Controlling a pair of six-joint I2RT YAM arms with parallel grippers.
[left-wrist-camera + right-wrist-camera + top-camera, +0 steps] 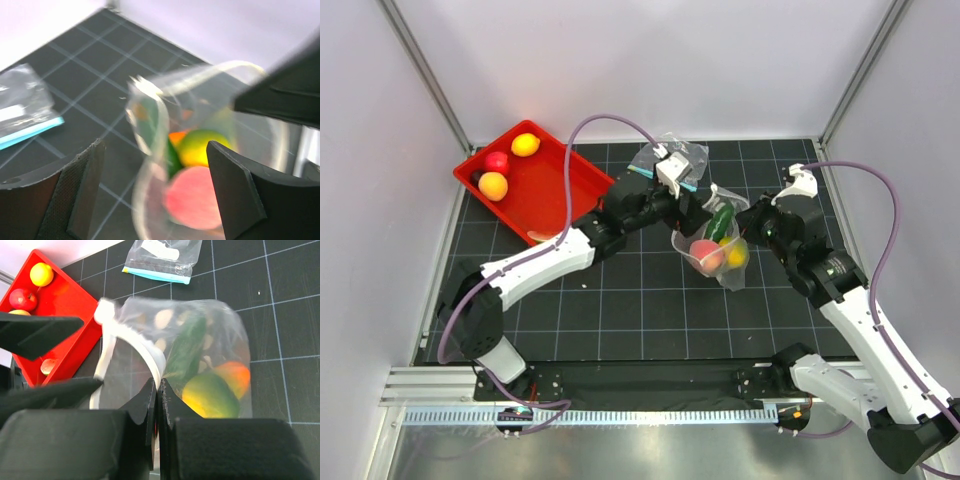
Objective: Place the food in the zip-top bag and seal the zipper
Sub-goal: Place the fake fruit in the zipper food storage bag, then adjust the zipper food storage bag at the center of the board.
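Observation:
The dotted zip-top bag [718, 262] hangs open above the mat at centre, lifted by its rim. Inside are a pink peach [706, 252], a yellow-green fruit [735, 256] and a green piece [722, 222]. My right gripper [158, 385] is shut on the pale zipper strip [131, 341] at the bag's rim [748, 212]. In the left wrist view my left gripper [155, 195] is open, its fingers [85, 190] either side of the bag's mouth, with the peach [192, 197] and yellow-green fruit [200, 147] below. An orange piece [235, 377] shows through the bag.
A red tray [570, 185] at back left holds a lemon [525, 144], a red fruit [497, 162] and an orange fruit [492, 186]. A smaller clear pouch with teal strip [670, 158] lies behind the bag. Grey walls enclose the mat.

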